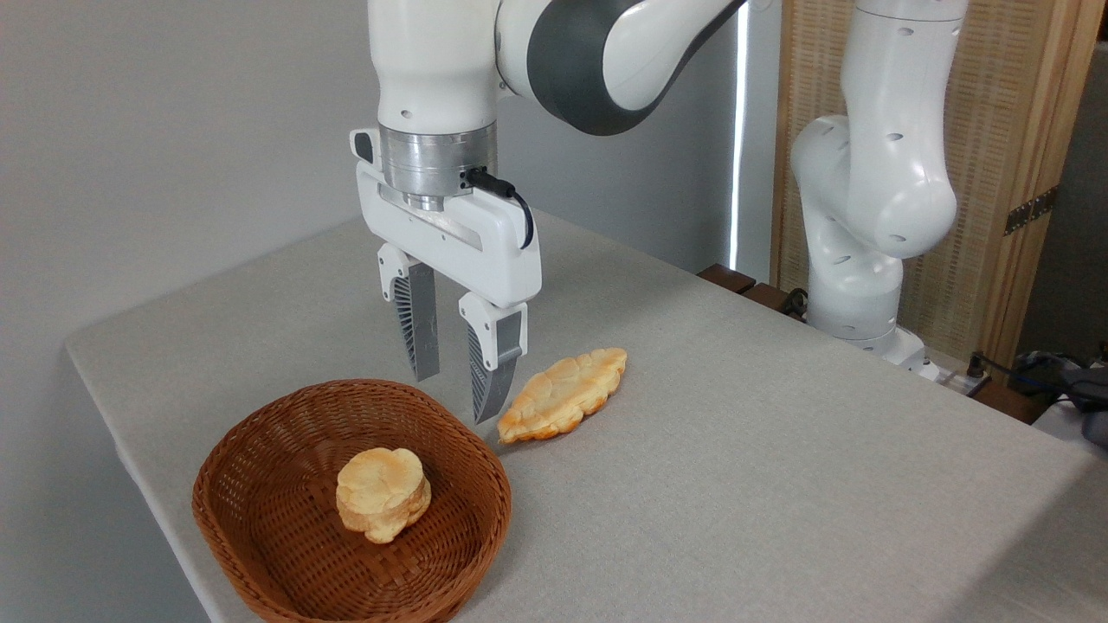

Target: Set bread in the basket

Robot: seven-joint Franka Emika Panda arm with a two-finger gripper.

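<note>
Camera: one bread (563, 394) on table, one bun (383, 493) in basket (260, 554).

Your table (779, 484) carries a light grey cloth-like surface with a rounded left corner. Behind it you have a plain pale grey wall (173, 130). A bright vertical strip of light (742, 138) shows beside a wood-framed woven screen (1004, 173) at right. Dark cables (1030, 372) lie at the far right edge.

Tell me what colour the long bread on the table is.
Golden-brown with paler cream ridges, the long bread shows clearly in the fixed camera view.
</note>
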